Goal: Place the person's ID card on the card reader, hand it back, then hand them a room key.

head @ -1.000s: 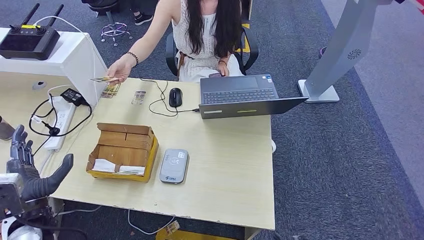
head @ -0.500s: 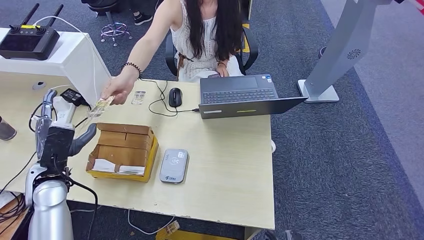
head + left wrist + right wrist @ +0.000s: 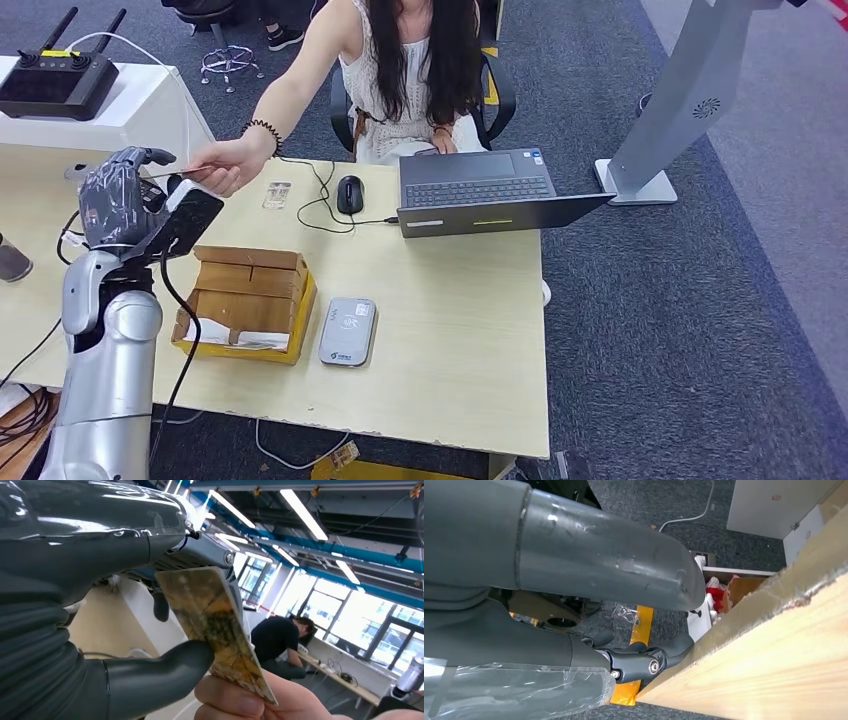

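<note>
From the head view I see my left hand (image 3: pixel 120 205) raised over the surface (image 3: pixel 450 330), meeting the person's hand (image 3: pixel 222 172). At the left wrist, my fingers (image 3: pixel 150 680) pinch the ID card (image 3: pixel 217 625), which the person also holds. At the right wrist, my right hand is open and empty.

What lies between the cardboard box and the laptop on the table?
In the head view, the grey card reader lies on bare table between the cardboard box and the laptop.

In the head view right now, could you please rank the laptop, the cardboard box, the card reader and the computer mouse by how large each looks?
1. Laptop, largest.
2. Cardboard box, nearly as large as the laptop.
3. Card reader, well under the box.
4. Computer mouse, smallest.

The mouse lies farther from the camera than the reader, though the gap looks too wide for that to change the order.
</note>
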You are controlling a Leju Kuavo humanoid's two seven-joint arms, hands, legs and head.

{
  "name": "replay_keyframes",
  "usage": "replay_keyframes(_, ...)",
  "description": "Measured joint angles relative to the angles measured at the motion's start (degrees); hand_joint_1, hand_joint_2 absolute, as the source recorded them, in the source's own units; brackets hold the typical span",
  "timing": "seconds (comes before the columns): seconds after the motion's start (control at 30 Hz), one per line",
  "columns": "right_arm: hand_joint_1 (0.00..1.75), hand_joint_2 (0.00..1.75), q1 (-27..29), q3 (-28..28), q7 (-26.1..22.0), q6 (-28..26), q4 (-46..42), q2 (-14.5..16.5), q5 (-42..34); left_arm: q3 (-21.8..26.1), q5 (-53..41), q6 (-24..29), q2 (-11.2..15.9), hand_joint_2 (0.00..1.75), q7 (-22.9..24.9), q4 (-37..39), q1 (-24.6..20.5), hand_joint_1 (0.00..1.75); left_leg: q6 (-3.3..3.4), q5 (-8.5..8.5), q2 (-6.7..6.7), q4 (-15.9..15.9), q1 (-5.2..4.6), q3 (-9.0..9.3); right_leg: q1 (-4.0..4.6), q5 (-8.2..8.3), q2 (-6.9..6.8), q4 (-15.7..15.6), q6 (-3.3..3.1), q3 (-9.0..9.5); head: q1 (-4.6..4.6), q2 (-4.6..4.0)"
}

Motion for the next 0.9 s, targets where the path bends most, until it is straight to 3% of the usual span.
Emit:
replay_keyframes(0.23, 0.0, 0.0, -1.15, 1.68, 0.51, -0.67, 2.35, -0.56, -0.46, -4.49, -9.77, 4.47, 3.18, 1.75, 3.36, 5.01, -6.06, 1.75, -0.03, 0.03, 0.01, 0.0, 0.0, -0.01, 0.0, 0.01, 0.02, 0.02, 0.0, -0.01, 0.01, 0.0)
replay_keyframes(0.53, 0.0, 0.0, -1.83, 4.13, 1.2, -1.33, 4.5, -1.33, -1.89, -8.23, -18.29, 10.86, 6.17, 1.75, 6.88, 9.36, -10.62, 1.75, -0.04, 0.03, 0.01, 0.01, 0.02, -0.05, 0.01, 0.01, 0.04, 0.02, 0.0, -0.05, -0.03, 0.0)
replay_keyframes(0.73, 0.0, 0.0, -1.98, 5.28, 1.39, -1.57, 5.26, -1.63, -3.13, -9.23, -18.49, 12.83, 6.8, 1.75, 6.62, 10.47, -10.77, 1.75, -0.04, 0.03, 0.02, 0.01, 0.01, -0.05, 0.01, 0.02, 0.04, 0.02, 0.01, -0.05, -0.02, 0.0)
replay_keyframes(0.9, 0.0, 0.0, -1.95, 6.11, 1.39, -1.7, 5.52, -1.8, -4.52, -10.24, -17.42, 13.55, 6.45, 1.75, 4.99, 9.47, -7.96, 1.75, -0.04, 0.03, 0.02, 0.01, 0.01, -0.05, 0.01, 0.01, 0.04, 0.02, 0.01, -0.06, -0.03, 0.0)
